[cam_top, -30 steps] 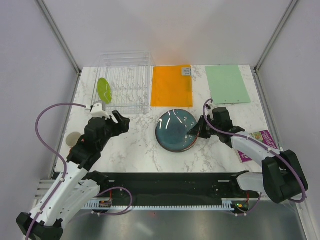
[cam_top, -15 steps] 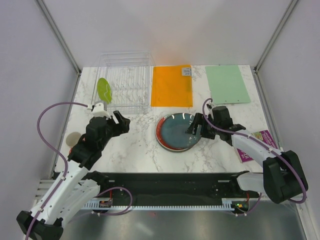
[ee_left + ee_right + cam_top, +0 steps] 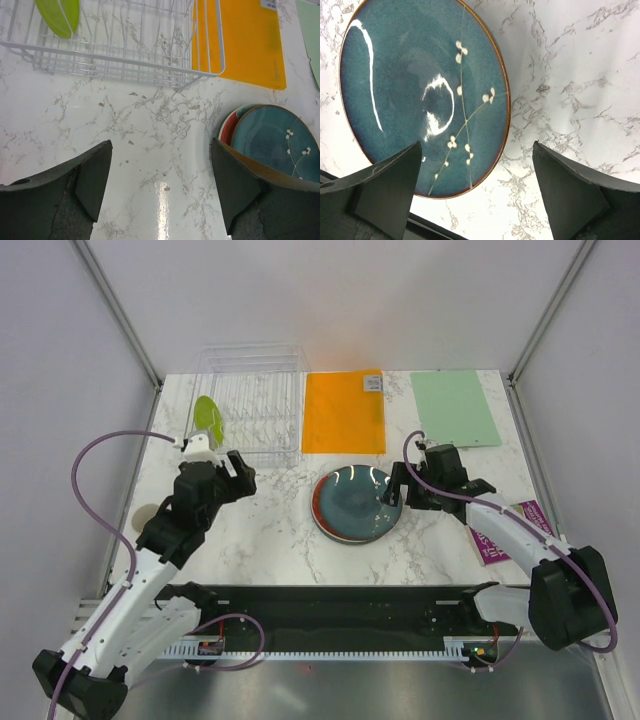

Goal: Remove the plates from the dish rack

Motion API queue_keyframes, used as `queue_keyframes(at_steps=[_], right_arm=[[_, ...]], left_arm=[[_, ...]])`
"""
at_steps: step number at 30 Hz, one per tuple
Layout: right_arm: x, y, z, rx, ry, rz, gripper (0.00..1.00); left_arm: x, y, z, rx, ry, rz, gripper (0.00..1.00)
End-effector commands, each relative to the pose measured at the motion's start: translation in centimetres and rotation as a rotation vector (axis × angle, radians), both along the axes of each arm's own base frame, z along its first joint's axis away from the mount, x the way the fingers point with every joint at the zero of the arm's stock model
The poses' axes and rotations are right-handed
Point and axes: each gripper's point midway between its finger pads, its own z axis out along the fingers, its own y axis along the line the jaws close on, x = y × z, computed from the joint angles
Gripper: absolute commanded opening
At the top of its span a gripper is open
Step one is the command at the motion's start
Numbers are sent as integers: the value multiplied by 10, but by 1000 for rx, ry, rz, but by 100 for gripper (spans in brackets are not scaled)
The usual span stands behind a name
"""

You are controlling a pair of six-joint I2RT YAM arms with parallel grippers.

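The right hand (image 3: 398,492), seen from above, has its fingers spread wide at the right rim of the teal plate (image 3: 355,502), gripping nothing. That plate lies flat on a red plate (image 3: 318,505), whose rim shows only on the left, in the middle of the marble bench (image 3: 270,540). The left hand (image 3: 222,462) is also spread and empty, just in front of the clear rack (image 3: 262,390) at the back left. One lime-green plate (image 3: 208,418) stands on edge in the rack's left end. An orange mat (image 3: 343,412) lies beside the rack, and a green mat (image 3: 455,408) lies further right. From the left wrist, the two dark fingers (image 3: 92,175) stand well apart over bare marble. The rack's near corner is ahead with the lime-green plate at the upper left, and the stacked pair is at the right edge – teal over red. From the right wrist, the fingers (image 3: 390,185) stand far apart with the teal plate's near rim between them. A white sprig of blossom is painted across its glaze, and nothing is clamped.
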Motion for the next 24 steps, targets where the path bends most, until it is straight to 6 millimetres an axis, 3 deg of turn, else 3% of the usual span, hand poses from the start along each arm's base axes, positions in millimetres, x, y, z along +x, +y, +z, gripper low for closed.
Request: queue_keyframes(at_steps=[1,3,4,6,7,9,11,12,13,16,19,21,22,24], right_arm=[[7,6,5,-16,-11,54,98],[9,6,6,-21,-16,51,98],[11,5,11,-25,-37,45,98],[15,0,19,-39,-74,22,98],[17,-1,27,-38,-103,17,98],[18,-2,36,-36,-130,11,98],[17,-2,45,-29,-151,12,98],[18,-2,48,-27,-156,11,98],[17,-2,51,-24,-165,11,98],[17,-4,55,-29,-176,8,98],[19,-6,56,-40,-178,2,98],[22,-6,56,-50,-179,3,98],[23,-7,51,-57,-166,3,98],[25,-7,49,-67,-160,6,98]], left_arm=[[13,12,30,70,-63,48,88],[22,23,30,130,-54,112,94],[27,29,42,147,-79,147,98],[41,48,47,265,-67,230,100],[49,59,68,280,-98,283,100],[71,72,70,372,-69,312,100],[95,89,94,391,-106,366,100],[112,93,80,452,-58,356,100],[123,104,92,459,-68,382,100],[155,123,80,507,-3,420,97],[182,128,57,498,53,396,94],[195,126,50,487,66,376,93],[203,128,32,492,106,368,93],[210,131,22,477,133,369,91]])
